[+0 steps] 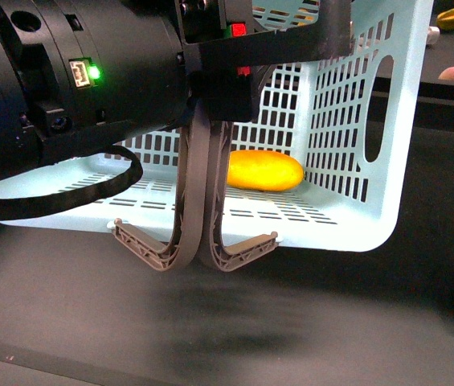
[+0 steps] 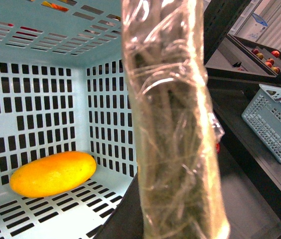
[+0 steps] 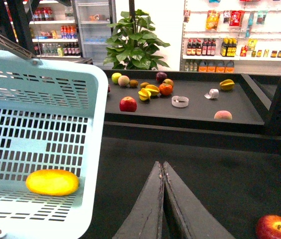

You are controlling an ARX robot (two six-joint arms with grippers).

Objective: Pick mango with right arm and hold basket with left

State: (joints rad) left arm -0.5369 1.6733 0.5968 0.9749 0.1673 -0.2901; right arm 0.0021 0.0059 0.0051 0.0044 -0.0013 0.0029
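Mango (image 1: pixel 263 170) in basket (image 1: pixel 371 233) behind grey handles (image 1: pixel 198 201); red apple (image 3: pixel 277 227) near right hand (image 3: pixel 163 169)

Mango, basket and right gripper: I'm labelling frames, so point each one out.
mango (image 1: pixel 263 170), front view, middle of its skin.
basket (image 1: pixel 335 121), front view, slotted side wall.
right gripper (image 3: pixel 163 167), right wrist view, where its fingertips meet.

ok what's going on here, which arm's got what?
The left end effector is clamped on the basket by its two handles, which are pulled together above the rim, so the left arm is holding the basket. The mango lies inside on the slotted floor. The right end effector is shut and empty, over the dark table beside the basket, touching nothing.
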